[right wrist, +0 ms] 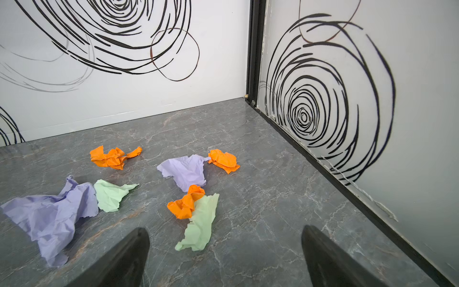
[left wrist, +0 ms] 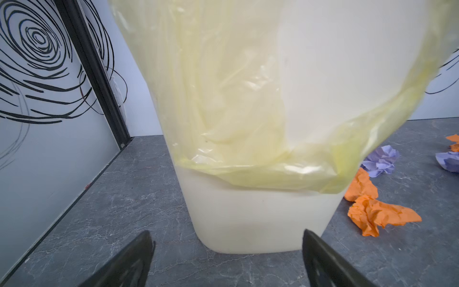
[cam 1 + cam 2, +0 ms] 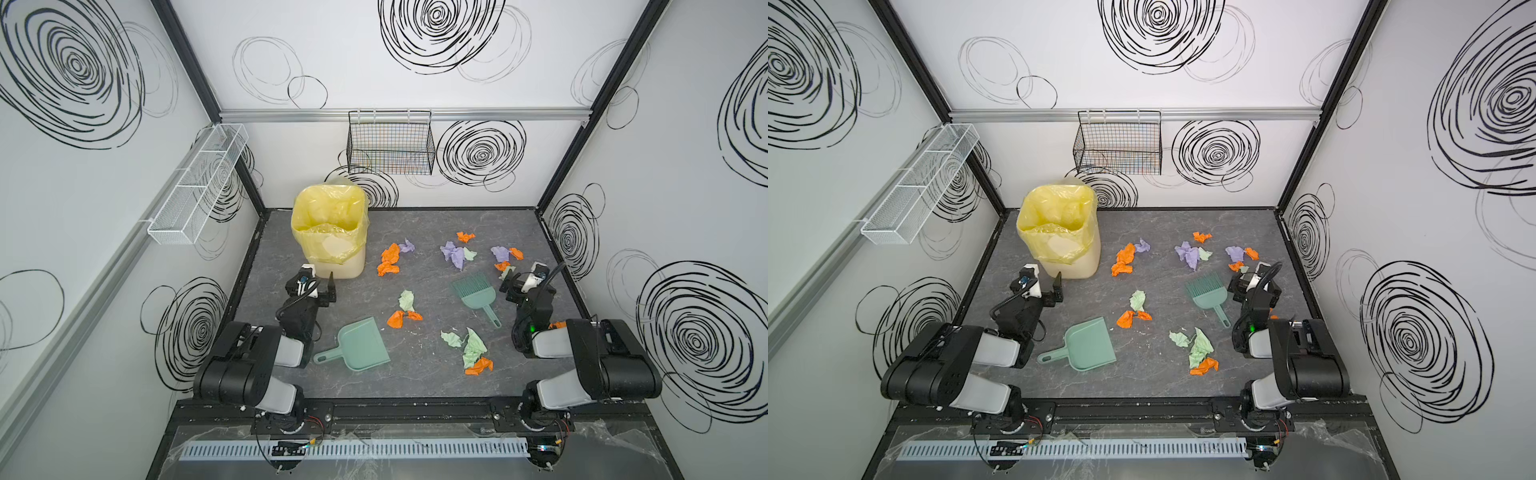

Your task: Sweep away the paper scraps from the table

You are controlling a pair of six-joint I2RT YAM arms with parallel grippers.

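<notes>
Left gripper (image 2: 226, 233): we find it released, facing the bin (image 2: 248, 218).
Right gripper (image 1: 224, 228): released, empty.
Paper scraps (image 3: 388, 259): right of the bin.

Both top views: high over the near edge, angled down across the whole desk (image 3: 415, 390) (image 3: 1142, 382) to the back wall (image 3: 353, 62). Left wrist view — low, close against the bin (image 2: 248, 218). Right wrist view — low, facing the far right corner, paper scraps (image 1: 186, 171) near; top views share them.

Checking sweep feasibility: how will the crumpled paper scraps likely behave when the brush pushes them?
Probably very light: the paper scraps are thin, crumpled sheets. Standing puffed up off the table, they may tumble rather than slide. Separate clusters could scatter.
</notes>
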